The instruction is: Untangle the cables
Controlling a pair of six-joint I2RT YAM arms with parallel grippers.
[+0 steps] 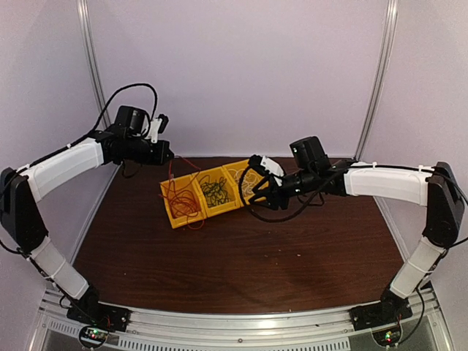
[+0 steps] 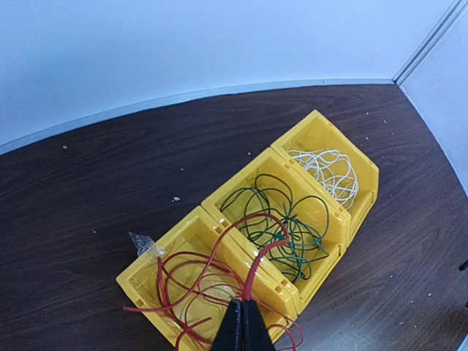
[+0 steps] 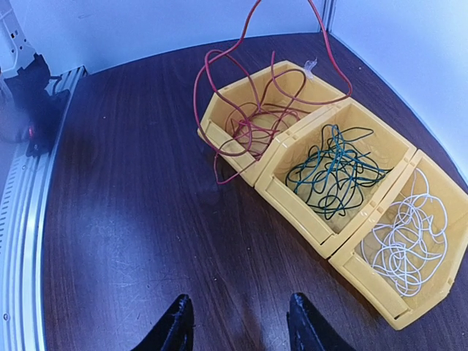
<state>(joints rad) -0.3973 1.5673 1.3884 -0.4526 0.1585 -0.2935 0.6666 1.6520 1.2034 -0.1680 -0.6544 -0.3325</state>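
Observation:
Three yellow bins stand in a row on the brown table. The red cable [image 2: 191,281] lies in the left bin [image 1: 180,197] with a strand lifted up out of it. The dark green cable [image 2: 281,219] fills the middle bin [image 1: 216,189]; the white cable [image 2: 327,170] is in the right bin [image 1: 242,174]. My left gripper [image 2: 246,301] is shut on the raised red strand above the left bin. My right gripper [image 3: 240,322] is open and empty over bare table in front of the bins. The right wrist view shows the red cable [image 3: 248,117], green cable [image 3: 333,170] and white cable [image 3: 406,238].
A scrap of clear plastic [image 2: 142,245] sticks to the far corner of the left bin. White walls enclose the table on three sides. A metal rail [image 1: 234,333] runs along the near edge by the arm bases.

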